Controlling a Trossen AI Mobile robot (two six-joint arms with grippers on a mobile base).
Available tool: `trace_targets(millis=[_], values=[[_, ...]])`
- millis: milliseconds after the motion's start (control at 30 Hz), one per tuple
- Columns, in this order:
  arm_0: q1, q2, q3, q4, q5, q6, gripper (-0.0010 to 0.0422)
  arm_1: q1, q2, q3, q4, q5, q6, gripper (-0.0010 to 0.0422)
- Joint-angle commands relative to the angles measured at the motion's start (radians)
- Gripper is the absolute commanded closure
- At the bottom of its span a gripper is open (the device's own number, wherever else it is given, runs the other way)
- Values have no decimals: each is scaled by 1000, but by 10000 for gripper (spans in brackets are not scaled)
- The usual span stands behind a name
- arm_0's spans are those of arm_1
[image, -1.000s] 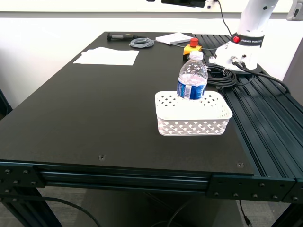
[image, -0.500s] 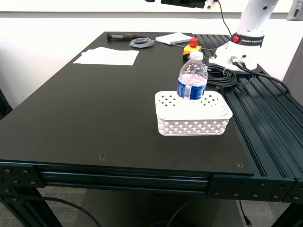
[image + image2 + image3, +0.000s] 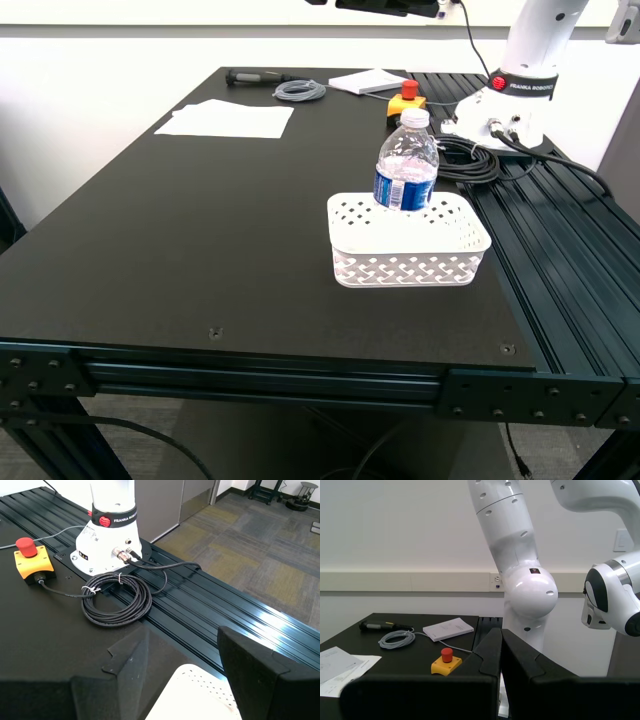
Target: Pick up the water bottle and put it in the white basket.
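The water bottle (image 3: 407, 160) stands upright at the far side of the white basket (image 3: 409, 262); I cannot tell if it is inside the basket or just behind it. It looks light, with thin ribbed walls that probably bend under pressure and can slip. I judge the best hold is on the ribbed body above the blue label. My first gripper (image 3: 182, 652) has its jaws apart, above a corner of the basket. My second gripper (image 3: 501, 652) has its jaws together, holding nothing.

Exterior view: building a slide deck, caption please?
Water bottle stands upright in white basket on black table.
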Motion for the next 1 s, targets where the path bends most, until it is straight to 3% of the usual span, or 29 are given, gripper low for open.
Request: trace_targets(millis=[33, 867, 1000], values=[[0, 0, 1, 4, 1, 0, 412, 0, 0, 0, 0, -1, 0, 216], [0, 0, 1, 4, 1, 0, 412, 0, 0, 0, 1, -1, 0, 46], [0, 0, 1, 4, 1, 0, 412, 0, 0, 0, 1, -1, 0, 37]])
